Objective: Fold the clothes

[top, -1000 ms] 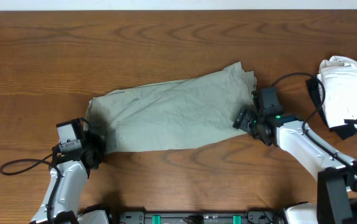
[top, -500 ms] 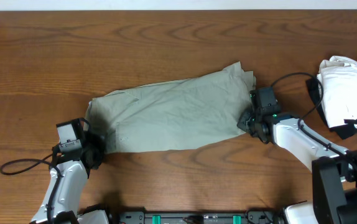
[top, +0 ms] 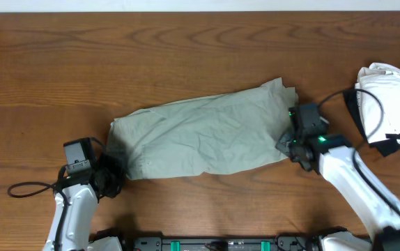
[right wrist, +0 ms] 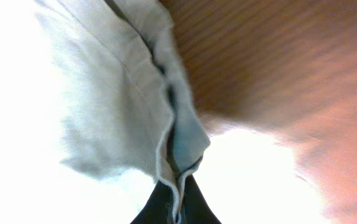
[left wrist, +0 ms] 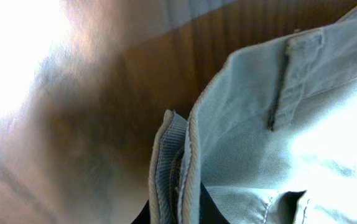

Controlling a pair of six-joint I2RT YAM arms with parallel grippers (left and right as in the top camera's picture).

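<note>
1. The clothes (top: 200, 143), one wrinkled khaki garment, lie stretched lengthwise on the wooden table (top: 186, 49) between my two grippers.
2. It looks like soft, light cotton, so I expect it to sag and crease once lifted. The thick seamed edges and corners should give the surest hold, while a pinch in the middle of the panel would only bunch it.
3. At the garment's near-left corner my left gripper (top: 111, 174) is clamped tight on stacked waistband layers, with a belt loop (left wrist: 296, 78) just beyond the pinch.
4. At the garment's right end my right gripper (top: 288, 143) is likewise closed hard on the doubled hem.
5. Well to the right of the garment sits a white cloth pile (top: 388, 101). I judge my right arm could brush it on a wide swing.
</note>
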